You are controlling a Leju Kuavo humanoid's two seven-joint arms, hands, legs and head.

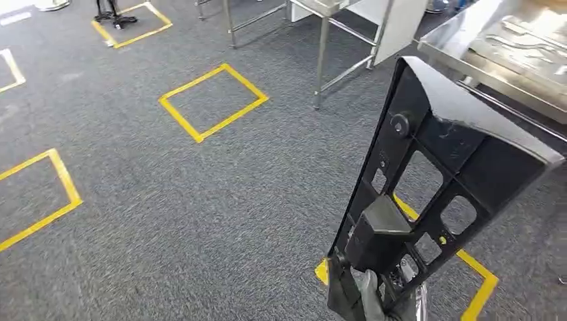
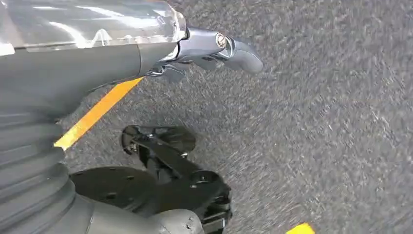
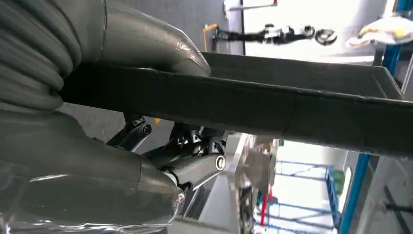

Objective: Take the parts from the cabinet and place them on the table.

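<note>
A long black plastic part (image 1: 434,167) with cut-out windows stands upright at the right of the head view, widening toward its top. My right hand (image 1: 364,294) grips its lower end at the bottom edge of that view. In the right wrist view the same black part (image 3: 292,107) runs across the picture as a dark bar, clasped between the thumb and the fingers (image 3: 195,168) of my right hand (image 3: 160,146). My left hand (image 2: 209,51) hangs over the grey carpet with its fingers extended and nothing in it.
A steel table (image 1: 495,60) carrying metal pieces sits at the upper right. A metal frame stand (image 1: 321,47) is behind, at top centre. Yellow tape squares (image 1: 212,100) mark the grey carpet, one under the part (image 1: 478,281).
</note>
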